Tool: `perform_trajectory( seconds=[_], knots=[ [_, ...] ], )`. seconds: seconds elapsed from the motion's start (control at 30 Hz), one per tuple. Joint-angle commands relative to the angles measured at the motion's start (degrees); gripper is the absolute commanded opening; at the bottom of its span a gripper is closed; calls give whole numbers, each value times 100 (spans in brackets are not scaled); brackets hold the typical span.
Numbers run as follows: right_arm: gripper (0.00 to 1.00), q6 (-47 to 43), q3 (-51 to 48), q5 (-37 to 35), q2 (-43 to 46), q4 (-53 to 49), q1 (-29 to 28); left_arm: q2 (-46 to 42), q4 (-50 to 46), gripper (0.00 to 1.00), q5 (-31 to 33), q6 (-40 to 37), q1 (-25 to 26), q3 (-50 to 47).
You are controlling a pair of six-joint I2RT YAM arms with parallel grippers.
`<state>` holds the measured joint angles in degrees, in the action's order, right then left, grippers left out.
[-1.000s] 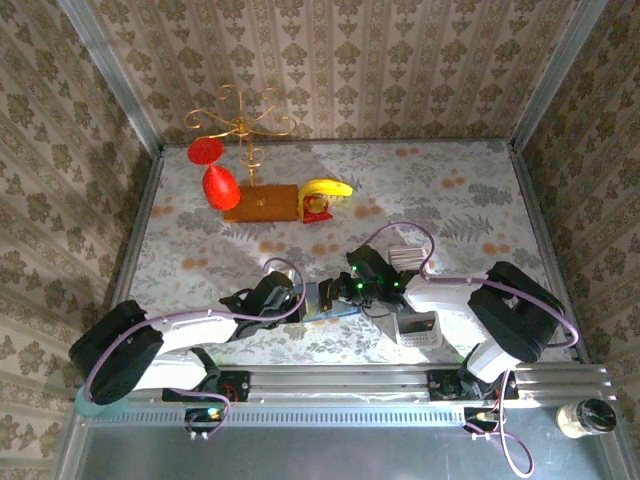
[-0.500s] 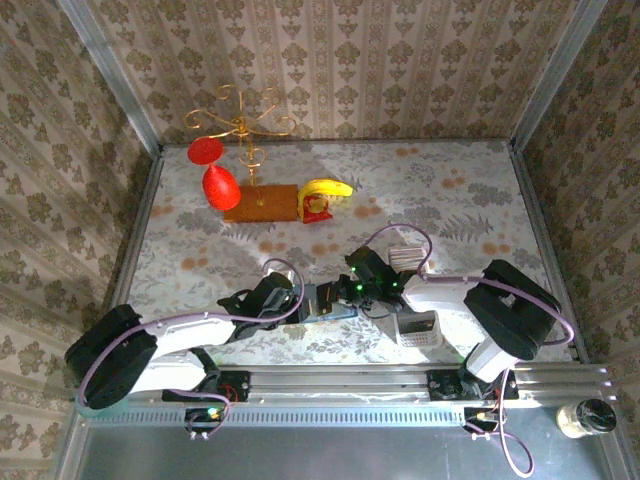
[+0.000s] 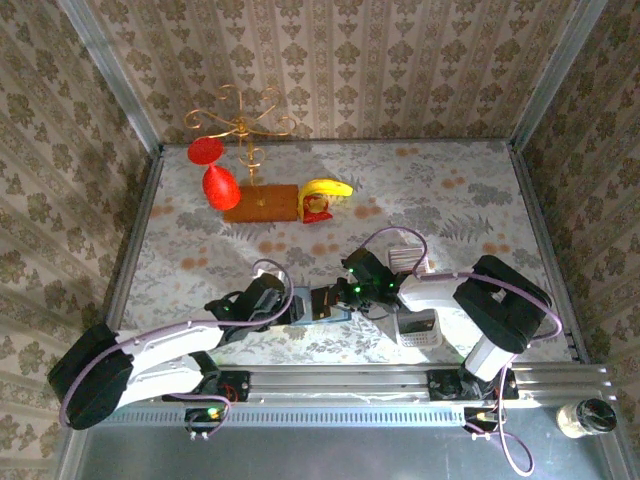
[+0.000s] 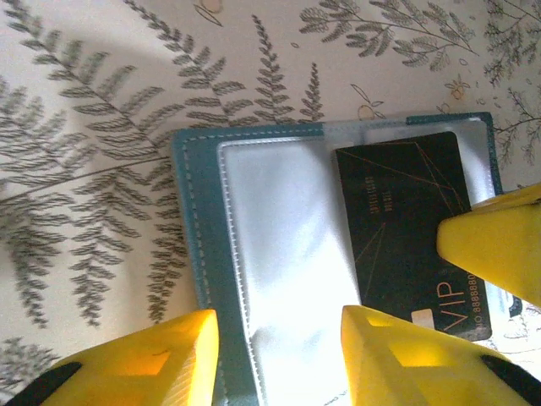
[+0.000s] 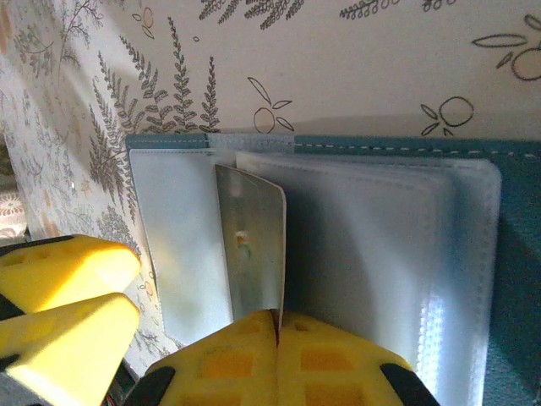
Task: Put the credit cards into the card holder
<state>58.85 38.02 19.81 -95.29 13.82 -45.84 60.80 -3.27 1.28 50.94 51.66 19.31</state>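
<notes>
Card holder [image 4: 199, 254] spread open and flat on the fern-print table [image 4: 76, 169], teal cover down and clear sleeves [image 4: 279, 245] up, directly beneath both claws. One credit card [image 5: 251, 245] clamped by its near edge between the closed fingers of the right claw [image 5: 275, 326], tilted up over the sleeves just ahead of those fingertips. Dark face with gold lettering toward the left claw, pale silvery back toward the right claw's own camera. Cannot tell whether its far edge sits inside a pocket. Left claw [image 4: 277, 317] with jaws apart, gripping nothing, one fingertip over the holder's teal corner, the other over the glossy sleeve, close beside the right claw. In the way: yellow fingers of both claws across the holder's near edge, plus glare on the sleeves blurring the pocket mouths. Just beyond the right claw, a row of pale cards [image 3: 401, 258] under a loop of purple cable [image 3: 385, 232]. Back along the right arm toward its base, a white tray [image 3: 420, 330], contents unreadable. Well beyond both claws, near the back wall, a banana [image 3: 328, 187], a wooden block [image 3: 262, 203], a gold wire stand [image 3: 240, 122] and red ornaments [image 3: 220, 186]. Off the table behind the right arm's base, a small jar [image 3: 587, 417].
</notes>
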Motion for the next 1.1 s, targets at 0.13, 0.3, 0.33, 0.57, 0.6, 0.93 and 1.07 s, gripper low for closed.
perform_trajectory(
  seconds=[0.13,0.3,0.33,0.57,0.6,0.93,1.07],
  knots=[
    [0,-58,-145,67,-283,-301,-19,-23,-357,32,248,93,-28,-193],
    [0,-28,-163,29,-223,-281,-27,245,-439,27,274,-13,-31,-79],
    [0,-19,-156,53,-227,-237,-27,278,-455,26,285,-26,-25,-68],
    [0,44,-6,155,-308,-105,-49,448,-403,19,250,-74,-4,-68],
    [0,55,10,164,-315,-84,-52,467,-394,19,247,-83,-2,-59],
    [0,176,-34,268,-289,297,-54,758,-376,11,249,-154,17,-24],
    [0,334,-175,332,-259,804,-55,793,-376,11,259,-180,19,-24]
  ],
)
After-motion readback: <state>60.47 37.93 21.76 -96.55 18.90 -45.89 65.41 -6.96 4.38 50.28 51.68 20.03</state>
